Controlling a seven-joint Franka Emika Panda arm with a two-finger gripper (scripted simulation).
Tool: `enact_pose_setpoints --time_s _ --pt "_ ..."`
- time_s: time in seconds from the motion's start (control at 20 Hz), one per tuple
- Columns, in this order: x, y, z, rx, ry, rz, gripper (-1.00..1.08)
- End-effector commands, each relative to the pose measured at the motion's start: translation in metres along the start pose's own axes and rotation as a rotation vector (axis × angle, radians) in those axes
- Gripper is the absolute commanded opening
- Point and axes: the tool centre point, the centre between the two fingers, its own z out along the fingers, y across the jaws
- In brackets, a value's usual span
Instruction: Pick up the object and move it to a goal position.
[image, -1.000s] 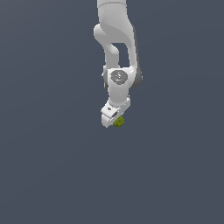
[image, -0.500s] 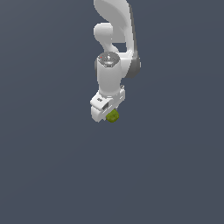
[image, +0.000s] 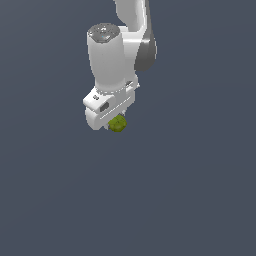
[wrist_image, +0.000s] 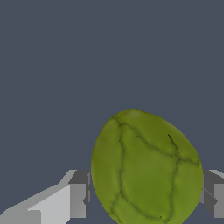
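Observation:
The object (image: 117, 124) is a small olive-green lumpy blob, seen in the exterior view just under the white arm's hand. My gripper (image: 114, 123) is shut on it, and the hand hides most of the fingers there. In the wrist view the object (wrist_image: 146, 168) fills the space between my two fingers, with one grey pad (wrist_image: 78, 194) on one side and the other pad (wrist_image: 213, 192) on the opposite side, both pressed against it. My gripper (wrist_image: 146, 194) holds it above the plain dark grey surface.
A flat, featureless dark grey surface (image: 190, 190) fills both views. The white arm (image: 117, 45) comes in from the upper part of the exterior view.
The arm has swung toward the exterior view's left and nearer the camera, carrying the object with it; the wrist now looks larger and more upright.

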Motion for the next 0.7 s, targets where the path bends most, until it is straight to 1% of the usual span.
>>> enact_pose_setpoints --time_s 0.0,0.3,0.65 --pt "-0.002 0.008 -0.016 0.000 0.000 -0.001 -1.00" --pt "-0.006 0.021 -0.038 -0.001 -0.001 0.000 -1.00" --pt "-0.006 0.024 -0.041 -0.001 -0.001 0.000 -1.00"
